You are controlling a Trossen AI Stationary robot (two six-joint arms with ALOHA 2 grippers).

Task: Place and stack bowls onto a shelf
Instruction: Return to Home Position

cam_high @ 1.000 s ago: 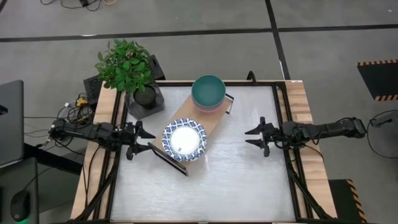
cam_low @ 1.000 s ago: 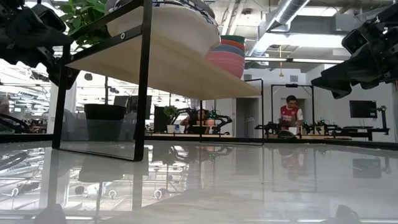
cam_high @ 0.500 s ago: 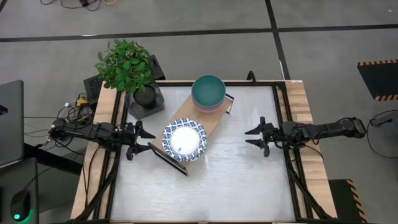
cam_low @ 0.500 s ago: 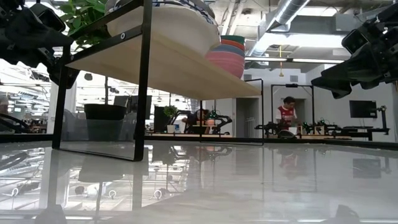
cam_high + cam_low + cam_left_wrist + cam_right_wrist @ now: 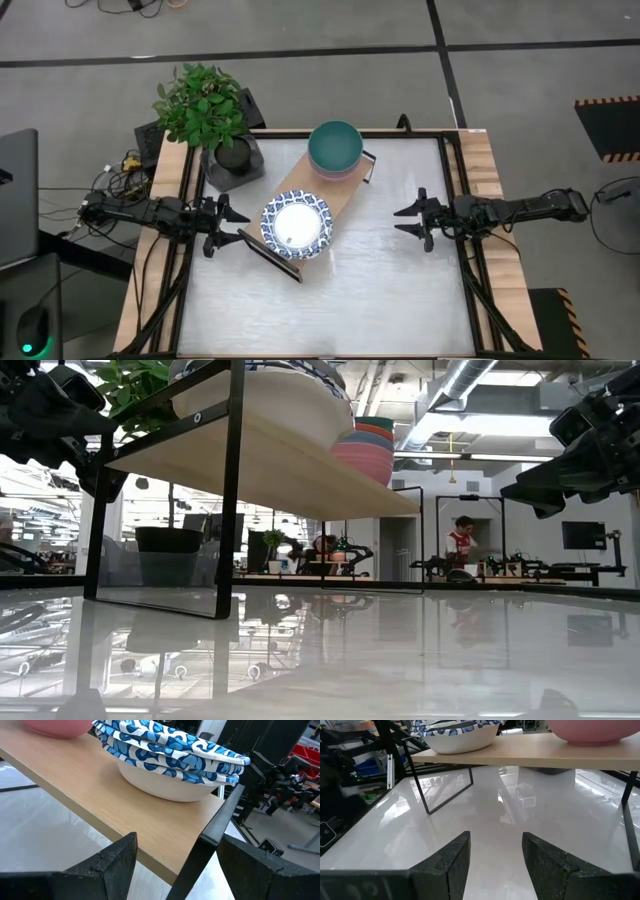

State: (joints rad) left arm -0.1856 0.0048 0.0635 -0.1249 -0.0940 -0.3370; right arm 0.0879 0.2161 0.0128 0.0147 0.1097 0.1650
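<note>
Stacking appears complete. The low light-wood shelf with black metal frame ends, at frame centre, carries the stacked white blue-rimmed dishes and the teal-topped stack of plain round bowls. Left hand and right hand flank it, fingers apart, empty. The step is judged to be withdrawal to rest, which calls for clearing the frame untouched.

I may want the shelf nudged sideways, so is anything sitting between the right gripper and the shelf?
Nothing visible. Only bare tabletop lies between the right gripper and the shelf. The teal-topped bowl stack and the patterned dishes sit on the shelf itself, not in the gap.
</note>
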